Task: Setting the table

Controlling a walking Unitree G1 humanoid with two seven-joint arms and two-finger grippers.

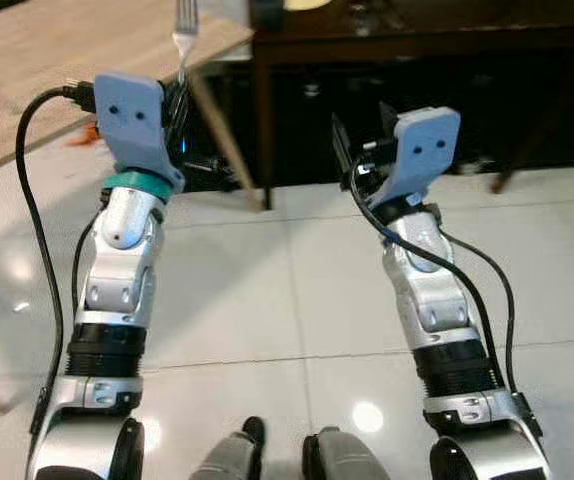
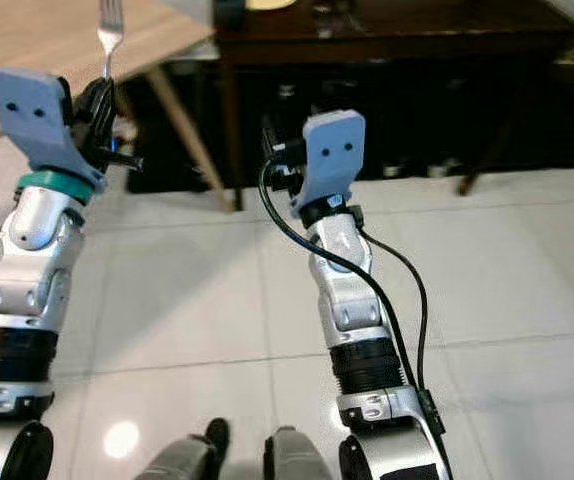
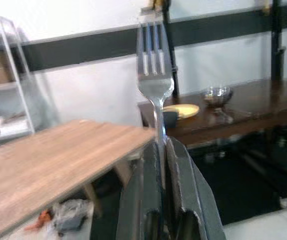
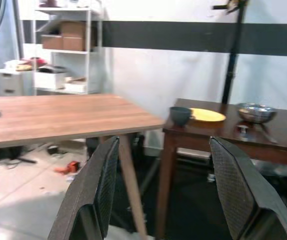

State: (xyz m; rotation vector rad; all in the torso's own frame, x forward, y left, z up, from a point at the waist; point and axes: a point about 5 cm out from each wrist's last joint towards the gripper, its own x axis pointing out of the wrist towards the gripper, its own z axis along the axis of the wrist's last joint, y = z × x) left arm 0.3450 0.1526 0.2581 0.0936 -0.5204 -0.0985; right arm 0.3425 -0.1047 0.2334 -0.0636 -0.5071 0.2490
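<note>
One fork, standing upright in the left hand. Two hands in all, the right hand being the other. Two worktops: a light wooden worktop and a dark worktop. On the dark one I count one dark cup, one yellow plate and one metal bowl; possibly some small item beside the bowl, too blurred to tell. One white shelf rack.

1. Your left arm is raised forward, wrist up, with the left gripper clamped on a fork that stands upright, tines up.
2. Your right arm is raised forward alongside it, well apart.
3. Your right gripper holds nothing, its fingers spread wide.
</note>
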